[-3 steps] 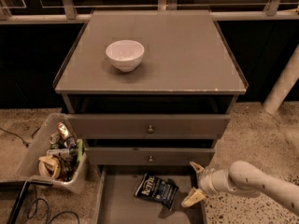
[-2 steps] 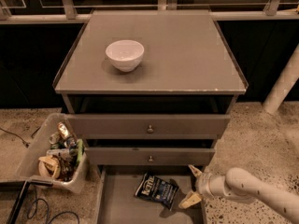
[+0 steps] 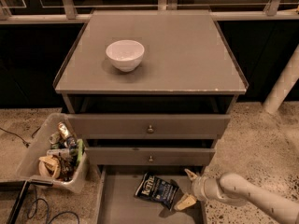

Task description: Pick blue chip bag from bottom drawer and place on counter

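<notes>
The blue chip bag [image 3: 156, 190] lies flat on the grey floor of the open bottom drawer [image 3: 121, 204], white "Kettle" lettering up. My gripper [image 3: 188, 188] comes in from the lower right on a white arm and is open, its two tan fingertips spread just right of the bag at the drawer's right side, one above and one below the bag's right end. Nothing is held. The counter [image 3: 187, 55] is the grey cabinet top above, with a white bowl [image 3: 124, 54] on its left part.
Two closed grey drawers with small round knobs [image 3: 150, 129] sit above the open one. A clear plastic bin [image 3: 51, 155] of cans and wrappers stands on the floor at the left, with cables near it. A white post [image 3: 282, 85] stands at the right.
My gripper has moved slightly left, closer to the chip bag's right edge. The bag and bowl have not moved.
</notes>
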`<state>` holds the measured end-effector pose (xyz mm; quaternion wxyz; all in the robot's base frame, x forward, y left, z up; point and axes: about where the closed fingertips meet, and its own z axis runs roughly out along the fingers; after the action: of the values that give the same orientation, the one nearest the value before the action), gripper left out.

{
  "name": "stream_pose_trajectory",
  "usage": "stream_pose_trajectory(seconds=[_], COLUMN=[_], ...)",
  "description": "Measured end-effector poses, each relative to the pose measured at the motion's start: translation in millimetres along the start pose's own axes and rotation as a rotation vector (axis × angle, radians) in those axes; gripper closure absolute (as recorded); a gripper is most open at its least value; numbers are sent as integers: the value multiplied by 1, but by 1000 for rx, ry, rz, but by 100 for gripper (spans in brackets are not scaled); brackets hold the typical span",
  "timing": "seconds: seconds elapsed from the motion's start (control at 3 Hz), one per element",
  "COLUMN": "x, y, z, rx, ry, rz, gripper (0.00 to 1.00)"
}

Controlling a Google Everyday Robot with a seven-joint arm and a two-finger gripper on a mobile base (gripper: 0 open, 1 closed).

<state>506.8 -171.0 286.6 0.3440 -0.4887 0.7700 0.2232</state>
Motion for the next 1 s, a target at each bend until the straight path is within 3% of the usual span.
stream_pose_trajectory(seconds=[0.67, 1.0], x=[37, 52], y=[13, 14], z=[65, 88], rx=[-14, 8], ry=[73, 98], rz=[112, 138], gripper=[0, 0])
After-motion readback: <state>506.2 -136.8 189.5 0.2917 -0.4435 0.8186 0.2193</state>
